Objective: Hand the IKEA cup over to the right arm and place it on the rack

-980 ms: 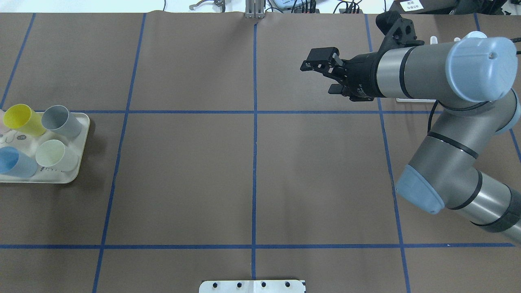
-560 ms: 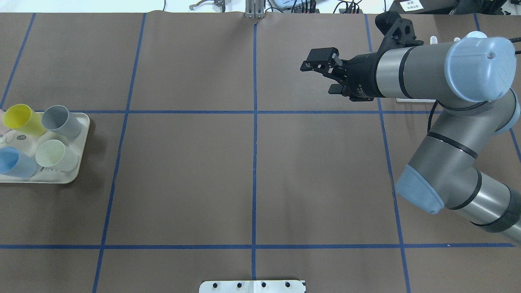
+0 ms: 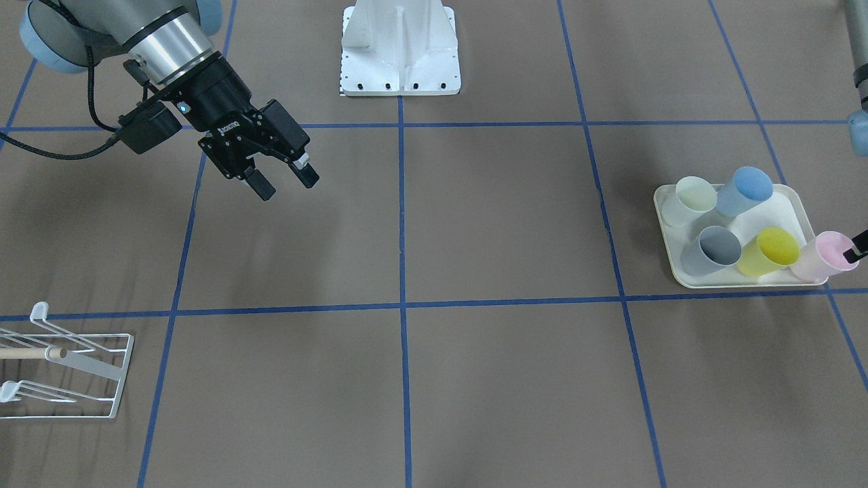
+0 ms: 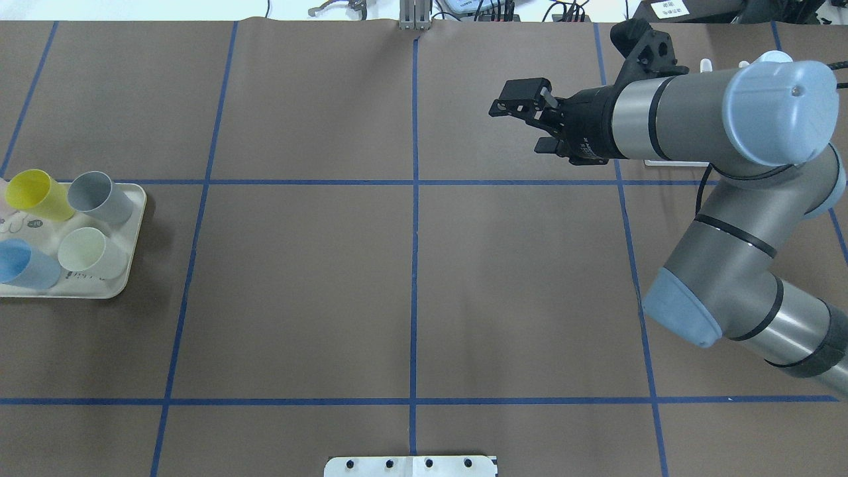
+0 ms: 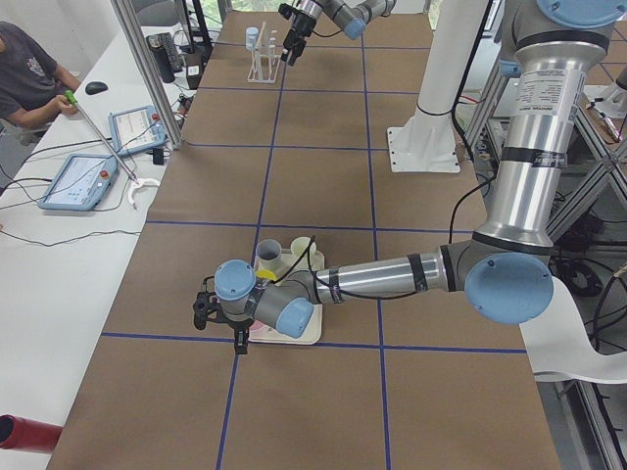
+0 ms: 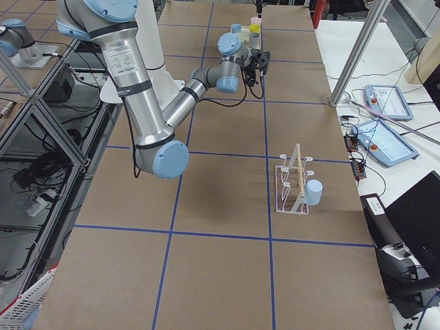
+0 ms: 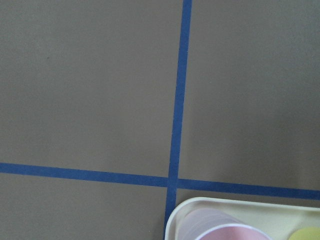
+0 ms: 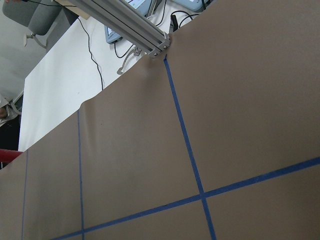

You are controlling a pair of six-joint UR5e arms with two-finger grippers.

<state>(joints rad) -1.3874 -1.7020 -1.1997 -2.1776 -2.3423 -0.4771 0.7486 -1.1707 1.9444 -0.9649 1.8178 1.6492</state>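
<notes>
Several IKEA cups stand on a cream tray (image 3: 668, 203) at the table's left end. A pink cup (image 3: 817, 261) leans at the tray's edge, with one black fingertip (image 3: 856, 253) of my left gripper (image 5: 233, 331) at its rim. The rest of that gripper is out of the front view, so its state is unclear. The left wrist view shows the pink cup (image 7: 215, 229) just below the camera. My right gripper (image 3: 281, 181) hangs open and empty above the table, far from the white wire rack (image 3: 74, 369). On the rack (image 6: 294, 182) sits a light blue cup (image 6: 314, 192).
Pale green (image 3: 692, 198), blue (image 3: 744, 186), grey (image 3: 715, 251) and yellow (image 3: 774, 249) cups fill the tray. The white robot base (image 3: 400, 47) stands at the table's robot side. A person sits at a side table with tablets (image 5: 83, 176).
The cups on the tray have not moved in the overhead view. The right arm and its open gripper have hardly moved.
</notes>
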